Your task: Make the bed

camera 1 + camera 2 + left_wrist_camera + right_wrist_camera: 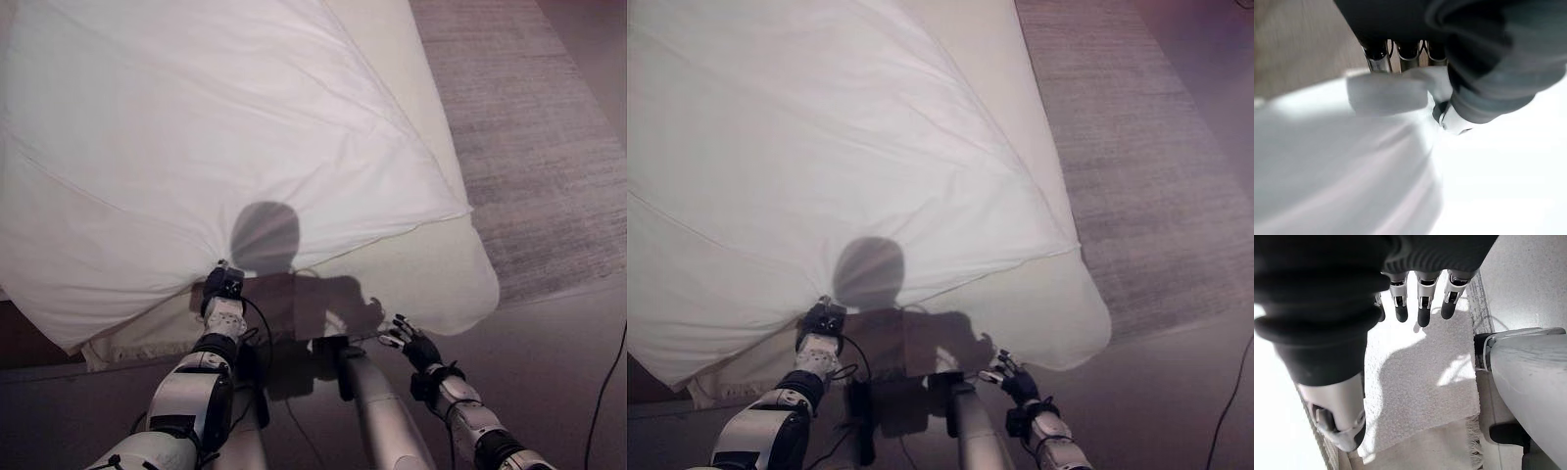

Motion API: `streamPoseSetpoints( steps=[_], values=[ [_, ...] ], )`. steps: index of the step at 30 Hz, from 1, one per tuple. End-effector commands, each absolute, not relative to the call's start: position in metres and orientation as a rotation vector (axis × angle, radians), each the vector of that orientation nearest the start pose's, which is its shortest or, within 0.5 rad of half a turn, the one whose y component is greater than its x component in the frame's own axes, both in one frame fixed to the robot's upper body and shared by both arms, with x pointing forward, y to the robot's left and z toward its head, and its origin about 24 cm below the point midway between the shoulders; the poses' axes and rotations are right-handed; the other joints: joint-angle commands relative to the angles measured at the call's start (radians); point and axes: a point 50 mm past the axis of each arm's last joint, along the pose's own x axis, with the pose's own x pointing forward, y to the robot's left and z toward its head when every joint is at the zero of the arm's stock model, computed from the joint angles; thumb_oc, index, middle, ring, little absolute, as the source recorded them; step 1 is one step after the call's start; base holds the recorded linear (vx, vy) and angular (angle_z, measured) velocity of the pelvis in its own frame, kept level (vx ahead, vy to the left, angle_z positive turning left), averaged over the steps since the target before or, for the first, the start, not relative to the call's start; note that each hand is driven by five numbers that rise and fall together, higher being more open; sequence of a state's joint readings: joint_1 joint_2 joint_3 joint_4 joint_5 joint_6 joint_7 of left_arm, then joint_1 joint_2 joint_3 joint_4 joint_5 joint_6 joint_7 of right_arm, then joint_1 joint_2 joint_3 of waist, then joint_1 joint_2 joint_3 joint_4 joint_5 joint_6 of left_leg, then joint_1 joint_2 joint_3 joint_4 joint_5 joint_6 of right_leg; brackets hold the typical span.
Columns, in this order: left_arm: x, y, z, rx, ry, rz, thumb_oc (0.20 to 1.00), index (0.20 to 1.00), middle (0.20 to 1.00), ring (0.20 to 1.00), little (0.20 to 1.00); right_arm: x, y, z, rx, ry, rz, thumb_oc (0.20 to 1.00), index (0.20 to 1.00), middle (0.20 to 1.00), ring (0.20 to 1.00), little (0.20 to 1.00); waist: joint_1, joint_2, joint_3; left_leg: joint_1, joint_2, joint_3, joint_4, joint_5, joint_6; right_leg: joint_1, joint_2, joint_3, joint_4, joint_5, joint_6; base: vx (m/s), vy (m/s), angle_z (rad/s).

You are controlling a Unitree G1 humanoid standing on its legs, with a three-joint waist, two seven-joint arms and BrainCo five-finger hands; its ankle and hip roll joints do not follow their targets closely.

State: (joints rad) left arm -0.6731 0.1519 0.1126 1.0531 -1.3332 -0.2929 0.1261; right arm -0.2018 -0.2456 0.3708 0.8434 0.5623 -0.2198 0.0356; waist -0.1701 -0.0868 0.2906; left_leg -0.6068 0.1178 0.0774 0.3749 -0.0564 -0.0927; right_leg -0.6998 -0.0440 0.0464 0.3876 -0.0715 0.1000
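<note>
A white duvet (196,147) lies across the bed, pulled into creases that fan out from its near edge. My left hand (224,292) is at that edge. In the left wrist view its fingers (1377,58) and thumb are curled on a fold of the duvet (1386,93). The cream mattress (431,279) shows bare along the right side and at the near right corner. My right hand (418,349) hovers low beside that corner, off the bed, with its fingers (1423,308) straight and nothing in it.
A grey rug (529,147) covers the floor to the right of the bed. Under my right hand lies the bed's pale textured cover (1420,382) with a fringed edge. Bare dark floor (558,343) runs along the foot of the bed.
</note>
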Motion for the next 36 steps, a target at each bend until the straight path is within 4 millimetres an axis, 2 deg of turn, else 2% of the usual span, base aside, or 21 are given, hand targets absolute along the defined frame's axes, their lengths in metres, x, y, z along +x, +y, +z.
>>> streamPoseSetpoints(
  steps=[1, 2, 6, 8, 9, 10, 12, 13, 14, 16, 18, 21, 22, 27, 30, 32, 34, 36],
  values=[
    [0.362, 0.168, 0.047, -1.205, -0.039, 0.296, 0.2, 0.2, 0.2, 0.2, 0.2, 0.245, -0.157, -0.065, 0.227, 0.412, 0.133, 1.0, 1.0, 1.0, 1.0, 1.0, 0.009, 0.033, -0.04, -0.067, -0.022, -0.026, -0.02, 0.054, 0.02, 0.002, -0.022, -0.014, -0.011, 0.066, 0.038, 0.0, 0.0, 0.0],
    [0.361, 0.168, 0.046, -1.205, -0.038, 0.295, 0.2, 0.2, 0.2, 0.2, 0.2, 0.244, -0.157, -0.066, 0.229, 0.414, 0.132, 1.0, 1.0, 1.0, 1.0, 1.0, 0.011, 0.033, -0.04, -0.065, -0.023, -0.026, -0.021, 0.054, 0.02, 0.004, -0.022, -0.015, -0.012, 0.066, 0.038, 0.0, 0.0, 0.0],
    [0.356, 0.145, 0.063, -1.254, -0.124, 0.123, 0.2, 0.2, 0.2, 0.2, 0.2, 0.256, -0.131, -0.054, 0.453, 0.377, 0.191, 1.0, 1.0, 1.0, 1.0, 1.0, 0.038, 0.036, -0.012, -0.043, -0.036, -0.033, -0.034, 0.056, 0.027, 0.032, -0.026, -0.018, -0.024, 0.066, 0.037, 0.0, 0.006, 0.02],
    [0.354, 0.134, 0.077, -1.261, -0.168, 0.028, 0.2, 0.2, 0.2, 0.2, 0.2, 0.259, -0.112, -0.05, 0.631, 0.393, 0.237, 1.0, 1.0, 1.0, 1.0, 1.0, 0.055, 0.038, 0.004, -0.036, -0.044, -0.037, -0.038, 0.06, 0.03, 0.041, -0.029, -0.021, -0.026, 0.066, 0.037, 0.0, 0.018, 0.08],
    [0.353, 0.134, 0.077, -1.26, -0.168, 0.028, 0.2, 0.2, 0.2, 0.2, 0.2, 0.259, -0.112, -0.05, 0.632, 0.393, 0.238, 1.0, 1.0, 1.0, 1.0, 1.0, 0.056, 0.038, 0.001, -0.04, -0.044, -0.036, -0.041, 0.065, 0.03, 0.037, -0.029, -0.02, -0.028, 0.071, 0.037, 0.02, 0.008, 0.08],
    [0.349, 0.126, 0.086, -1.277, -0.2, -0.042, 0.2, 0.2, 0.2, 0.2, 0.2, 0.264, -0.095, -0.044, 0.756, 0.395, 0.287, 1.0, 1.0, 1.0, 1.0, 1.0, 0.072, 0.04, 0.015, -0.031, -0.051, -0.041, -0.044, 0.066, 0.033, 0.048, -0.031, -0.024, -0.025, 0.067, 0.035, 0.02, -0.001, 0.1],
    [0.346, 0.119, 0.092, -1.293, -0.219, -0.077, 0.2, 0.2, 0.2, 0.2, 0.2, 0.27, -0.081, -0.038, 0.856, 0.394, 0.305, 1.0, 1.0, 1.0, 1.0, 1.0, 0.087, 0.044, 0.03, -0.018, -0.059, -0.046, -0.045, 0.062, 0.035, 0.063, -0.033, -0.029, -0.022, 0.06, 0.034, 0.03, 0.002, 0.13],
    [0.346, 0.119, 0.092, -1.292, -0.219, -0.078, 0.2, 0.2, 0.2, 0.2, 0.2, 0.27, -0.081, -0.038, 0.856, 0.393, 0.305, 1.0, 1.0, 1.0, 1.0, 1.0, 0.088, 0.043, 0.028, -0.021, -0.059, -0.046, -0.047, 0.066, 0.035, 0.06, -0.033, -0.029, -0.024, 0.064, 0.033, 0.01, 0.019, 0.14],
    [0.343, 0.114, 0.1, -1.323, -0.252, -0.109, 0.2, 0.2, 0.2, 0.2, 0.2, 0.277, -0.065, -0.028, 0.982, 0.385, 0.339, 1.0, 1.0, 1.0, 1.0, 1.0, 0.103, 0.049, 0.038, -0.013, -0.065, -0.051, -0.056, 0.068, 0.038, 0.07, -0.037, -0.033, -0.029, 0.063, 0.033, 0.03, 0.028, 0.08],
    [0.34, 0.113, 0.109, -1.348, -0.291, -0.136, 0.2, 0.2, 0.2, 0.2, 0.2, 0.281, -0.047, -0.018, 1.072, 0.389, 0.4, 1.0, 1.0, 1.0, 1.0, 1.0, 0.118, 0.054, 0.048, -0.008, -0.07, -0.054, -0.058, 0.066, 0.039, 0.078, -0.041, -0.038, -0.029, 0.06, 0.033, 0.03, 0.022, 0.06],
    [0.339, 0.112, 0.114, -1.353, -0.305, -0.146, 0.2, 0.2, 0.2, 0.2, 0.2, 0.283, -0.042, -0.013, 1.092, 0.386, 0.423, 1.0, 1.0, 1.0, 1.0, 1.0, 0.124, 0.055, 0.047, -0.015, -0.072, -0.056, -0.061, 0.071, 0.04, 0.073, -0.042, -0.04, -0.029, 0.064, 0.032, 0.01, 0.004, 0.1],
    [0.33, 0.113, 0.137, -1.371, -0.402, -0.191, 0.2, 0.2, 0.2, 0.2, 0.2, 0.294, -0.025, 0.01, 1.183, 0.347, 0.476, 1.0, 1.0, 1.0, 1.0, 1.0, 0.152, 0.062, 0.063, -0.011, -0.089, -0.07, -0.061, 0.069, 0.046, 0.085, -0.05, -0.05, -0.024, 0.056, 0.03, 0.04, 0.012, 0.14],
    [0.33, 0.113, 0.138, -1.37, -0.402, -0.191, 0.2, 0.2, 0.2, 0.2, 0.2, 0.294, -0.025, 0.01, 1.184, 0.347, 0.476, 1.0, 1.0, 1.0, 1.0, 1.0, 0.152, 0.062, 0.062, -0.014, -0.089, -0.07, -0.063, 0.073, 0.046, 0.082, -0.05, -0.05, -0.026, 0.06, 0.03, 0.02, 0.011, 0.18],
    [0.319, 0.121, 0.17, -1.362, -0.54, -0.236, 0.2, 0.2, 0.2, 0.2, 0.2, 0.31, -0.023, 0.038, 1.323, 0.247, 0.429, 1.0, 1.0, 1.0, 1.0, 1.0, 0.168, 0.074, 0.07, -0.018, -0.105, -0.078, -0.061, 0.067, 0.052, 0.086, -0.057, -0.059, -0.026, 0.05, 0.028, 0.03, 0.019, 0.1],
    [0.314, 0.126, 0.179, -1.352, -0.581, -0.227, 0.2, 0.2, 0.2, 0.2, 0.2, 0.315, -0.025, 0.05, 1.37, 0.193, 0.409, 1.0, 1.0, 1.0, 1.0, 1.0, 0.171, 0.079, 0.067, -0.031, -0.108, -0.08, -0.061, 0.072, 0.053, 0.077, -0.061, -0.061, -0.026, 0.055, 0.028, 0.02, 0.022, 0.11],
    [0.309, 0.133, 0.189, -1.343, -0.632, -0.206, 0.2, 0.2, 0.2, 0.2, 0.2, 0.326, -0.037, 0.07, 1.425, 0.084, 0.383, 1.0, 1.0, 1.0, 1.0, 1.0, 0.173, 0.088, 0.066, -0.034, -0.113, -0.082, -0.061, 0.072, 0.054, 0.074, -0.066, -0.066, -0.026, 0.053, 0.028, 0.03, 0.012, 0.09],
    [0.309, 0.132, 0.189, -1.343, -0.631, -0.205, 0.2, 0.2, 0.2, 0.2, 0.2, 0.326, -0.037, 0.07, 1.425, 0.084, 0.383, 1.0, 1.0, 1.0, 1.0, 1.0, 0.173, 0.088, 0.065, -0.034, -0.113, -0.083, -0.061, 0.072, 0.054, 0.074, -0.066, -0.066, -0.026, 0.053, 0.028, 0.01, 0.011, 0.12],
    [0.304, 0.146, 0.193, -1.319, -0.675, -0.124, 0.2, 0.2, 0.2, 0.2, 0.2, 0.334, -0.059, 0.093, 1.488, -0.07, 0.336, 1.0, 1.0, 1.0, 1.0, 1.0, 0.172, 0.096, 0.063, -0.041, -0.117, -0.086, -0.062, 0.071, 0.058, 0.071, -0.07, -0.069, -0.03, 0.055, 0.03, 0.03, 0.034, 0.02]
  ],
)
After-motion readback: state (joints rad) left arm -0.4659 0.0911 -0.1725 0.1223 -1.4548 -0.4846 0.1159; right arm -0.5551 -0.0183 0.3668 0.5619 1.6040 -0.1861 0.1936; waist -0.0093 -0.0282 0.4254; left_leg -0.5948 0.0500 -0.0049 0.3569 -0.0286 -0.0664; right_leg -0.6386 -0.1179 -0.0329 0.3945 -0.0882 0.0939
